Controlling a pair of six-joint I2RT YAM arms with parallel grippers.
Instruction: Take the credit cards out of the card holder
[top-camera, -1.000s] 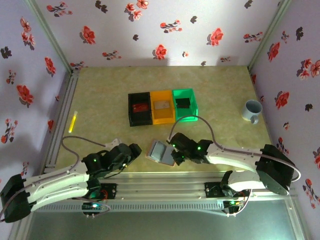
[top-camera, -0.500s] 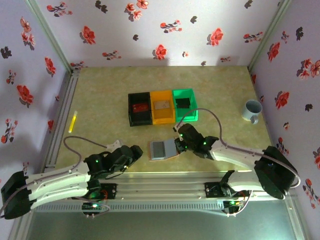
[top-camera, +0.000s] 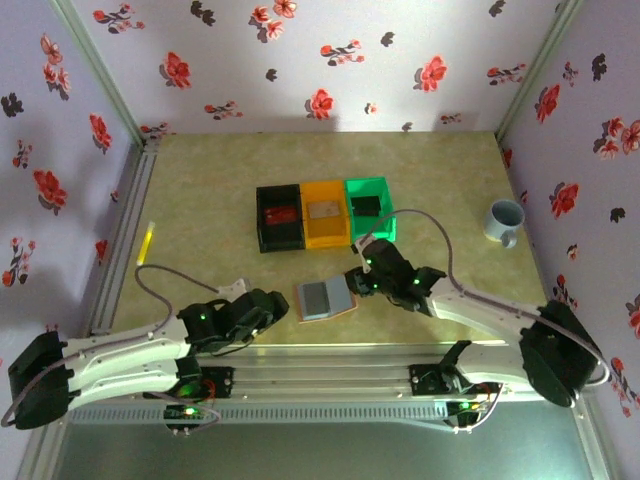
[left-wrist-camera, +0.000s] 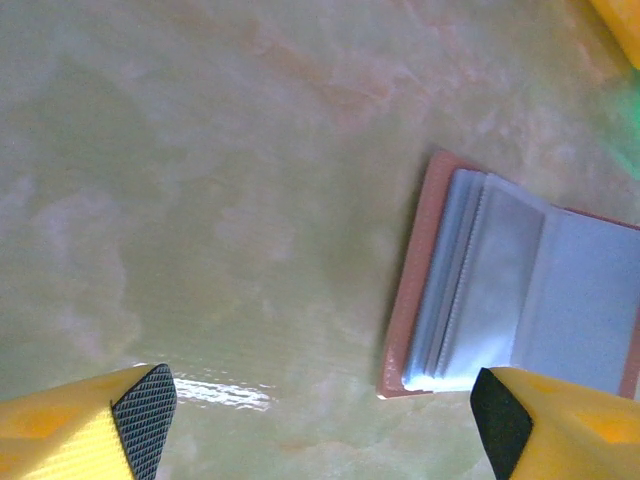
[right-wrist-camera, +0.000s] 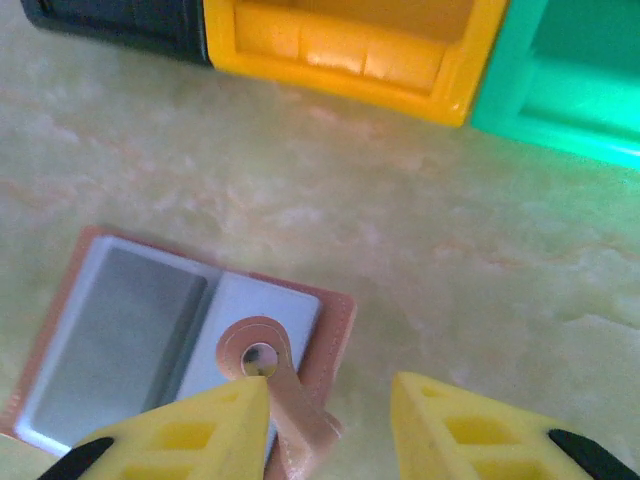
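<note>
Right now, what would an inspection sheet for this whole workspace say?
Surface: marbled yellowish table, nothing spilled.
Job's things: card holder lies open near the front; clear sleeves showing, cards not made out.
Clutter: black bin, orange bin, green bin in a row; mug right; yellow stick left.
Grippers: left gripper open, empty, beside holder; right gripper open above its snap strap.
Cables: left cable and right cable loop above their arms.
Surroundings: floral walls on three sides.

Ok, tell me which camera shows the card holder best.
The right wrist view: the card holder lies open and nearly whole, with its inside and its snap tab plain to see. The left wrist view gives one end, with the clear sleeves close up. The top view shows it whole but small.
</note>
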